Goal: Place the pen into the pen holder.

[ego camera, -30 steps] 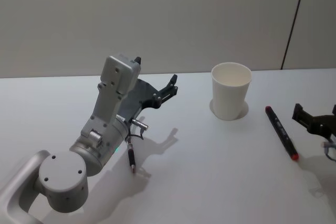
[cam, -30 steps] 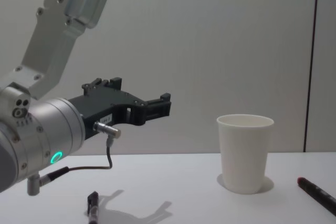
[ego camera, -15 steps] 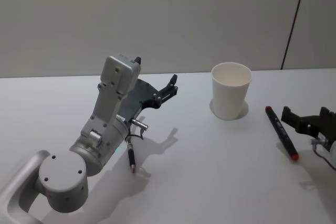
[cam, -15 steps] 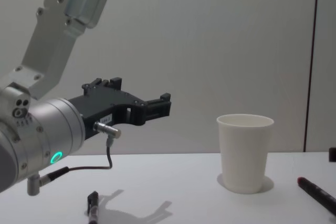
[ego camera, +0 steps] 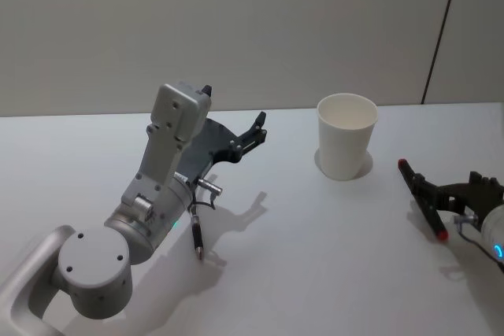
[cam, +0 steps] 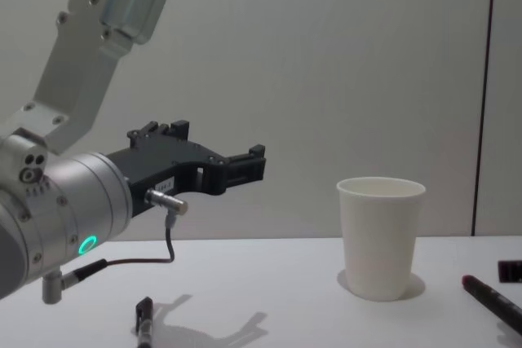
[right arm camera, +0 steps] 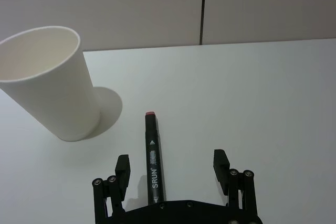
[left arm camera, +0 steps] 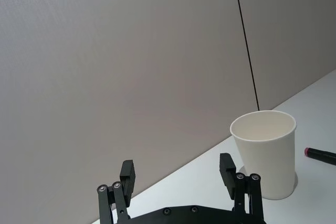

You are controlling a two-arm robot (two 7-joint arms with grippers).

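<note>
Over the pen [right arm camera: 153,161], lying flat on the table [right arm camera: 262,103], the right gripper [right arm camera: 171,163] has slid in from the right edge, jaws spread with the barrel between them but nearer one finger (worth centring first). I'd say drop straight down and pinch mid-barrel so it lifts level toward the pen holder [right arm camera: 50,85], upright near the pen's red tip. Meanwhile the left gripper [left arm camera: 177,171], also spread, hangs raised over the table's left side.
</note>
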